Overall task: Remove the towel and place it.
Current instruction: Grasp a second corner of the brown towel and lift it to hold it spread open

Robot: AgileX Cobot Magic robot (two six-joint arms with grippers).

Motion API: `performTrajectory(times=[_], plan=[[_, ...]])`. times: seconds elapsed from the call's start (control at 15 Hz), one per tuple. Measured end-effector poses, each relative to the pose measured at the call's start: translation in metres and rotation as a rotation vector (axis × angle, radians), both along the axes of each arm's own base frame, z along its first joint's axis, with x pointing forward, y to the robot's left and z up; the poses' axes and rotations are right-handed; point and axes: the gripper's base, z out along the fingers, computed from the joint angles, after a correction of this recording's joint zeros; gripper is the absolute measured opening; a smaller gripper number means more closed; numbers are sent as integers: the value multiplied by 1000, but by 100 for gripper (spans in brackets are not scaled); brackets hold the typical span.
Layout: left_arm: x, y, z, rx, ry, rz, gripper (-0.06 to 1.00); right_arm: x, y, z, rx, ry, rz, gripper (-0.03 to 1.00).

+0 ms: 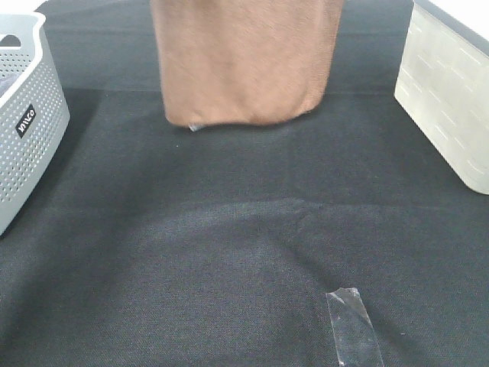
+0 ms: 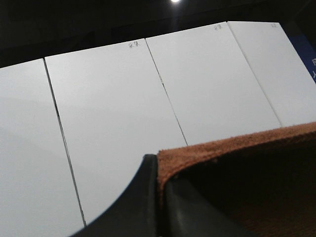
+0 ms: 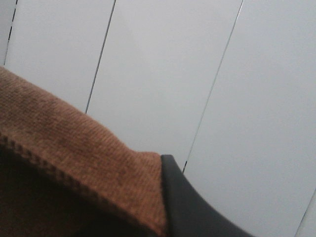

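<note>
Towel (image 1: pixel 244 61) hangs clamped in left gripper (image 2: pixel 159 170) and right gripper (image 3: pixel 166 197).

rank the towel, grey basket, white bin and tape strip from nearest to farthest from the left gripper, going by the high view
1. towel: clamped in the left gripper, which is out of frame above.
2. grey basket: left edge.
3. white bin, right, and tape strip, front: too close to call.

Brown terry towel (image 1: pixel 244 61), black woven table cloth (image 1: pixel 229 252), pale grey basket (image 1: pixel 34 145) at left dotted with holes, its label (image 1: pixel 25 121) black with white letters, cream bin (image 1: pixel 447 92) at right in brick-like relief, clear tape strip (image 1: pixel 354 329) near, white panels (image 2: pixel 108 113) with dark seams
</note>
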Motion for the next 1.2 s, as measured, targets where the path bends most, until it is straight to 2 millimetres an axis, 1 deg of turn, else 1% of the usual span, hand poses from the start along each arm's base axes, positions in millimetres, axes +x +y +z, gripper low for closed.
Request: performTrajectory(times=[0.07,0.27,0.33,0.53,0.87,1.0,1.07,1.13,1.2], plan=[[5,1,2,-3,-11,10,0,4,1,-1,9,-9,2,0],[22,4,-15,23,28,46,0,9,2,-1,18,-16,7,0],[25,5,-18,32,49,52,0,8,3,-1,16,-11,8,0],[27,7,-20,39,73,61,0,8,4,-5,3,26,20,0],[35,7,-34,104,237,104,0,8,7,-14,-30,124,50,0],[39,8,-45,135,367,127,0,7,8,-23,-65,213,75,0],[41,5,-56,163,482,139,0,6,9,-30,-93,287,94,0],[40,2,-70,220,646,157,0,3,10,-37,-115,368,109,0],[35,-5,-86,312,809,169,0,0,10,-45,-114,467,124,0]])
